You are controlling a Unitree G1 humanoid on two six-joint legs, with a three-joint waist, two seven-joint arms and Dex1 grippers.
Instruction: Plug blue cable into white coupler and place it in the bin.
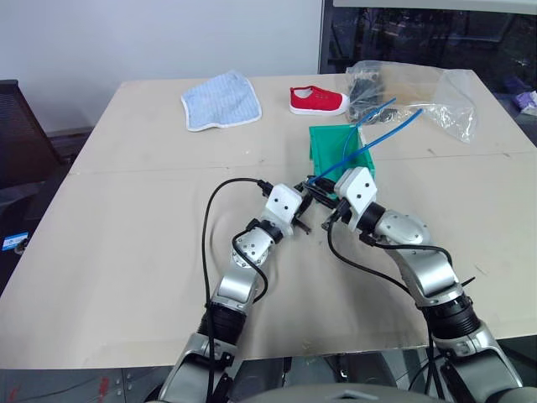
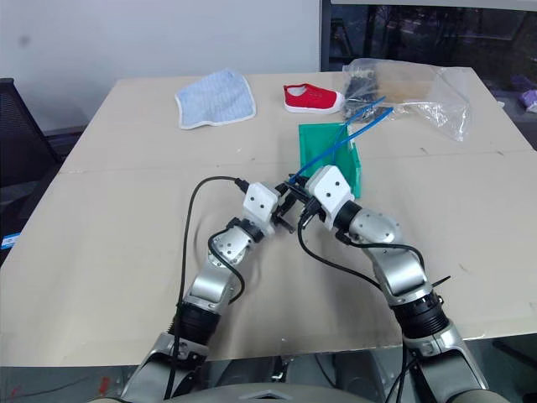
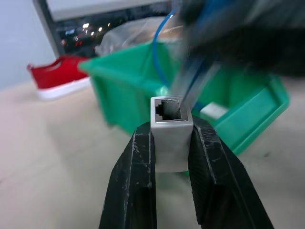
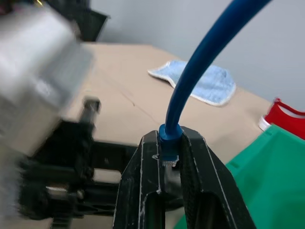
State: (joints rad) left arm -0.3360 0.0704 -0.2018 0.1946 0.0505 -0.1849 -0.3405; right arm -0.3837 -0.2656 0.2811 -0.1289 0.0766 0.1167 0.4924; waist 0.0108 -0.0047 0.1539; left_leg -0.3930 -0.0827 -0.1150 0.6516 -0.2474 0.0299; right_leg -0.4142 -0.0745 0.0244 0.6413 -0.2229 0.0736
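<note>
**Ana:** Left wrist view first: the left gripper [image 3: 171,138] has its two black fingers [image 3: 136,181] clamped on the sides of the white coupler [image 3: 170,128], with the dark socket facing up and back toward the wrist camera.

**Ben:** And the right gripper [image 4: 169,164]?

**Ana:** Its jaws are pinched narrow on the blue cable [image 4: 200,67], right at the clear plug end. The rest of the cable arcs up and away. In the left eye view both grippers meet at the frame's centre, just in front of the green bin, and the cable rises toward the upper right, over the bin.

**Ben:** How will they handle?

**Ana:** I'd judge both light. The coupler looks hard and smooth, so it could twist between the fingers; gripping its flat sides, as now, seems sound. The cable looks springy, so holding it at the plug boot keeps the tip steady. The plug's clip is likely fragile.

**Ben:** Counts?

**Ana:** Two cables, one coupler, one bin, two grippers. Farther back: one red shoe [image 1: 318,100] at upper centre, one blue striped cloth [image 1: 221,101] to its left, one clear plastic bag [image 1: 415,94] at upper right.
</note>
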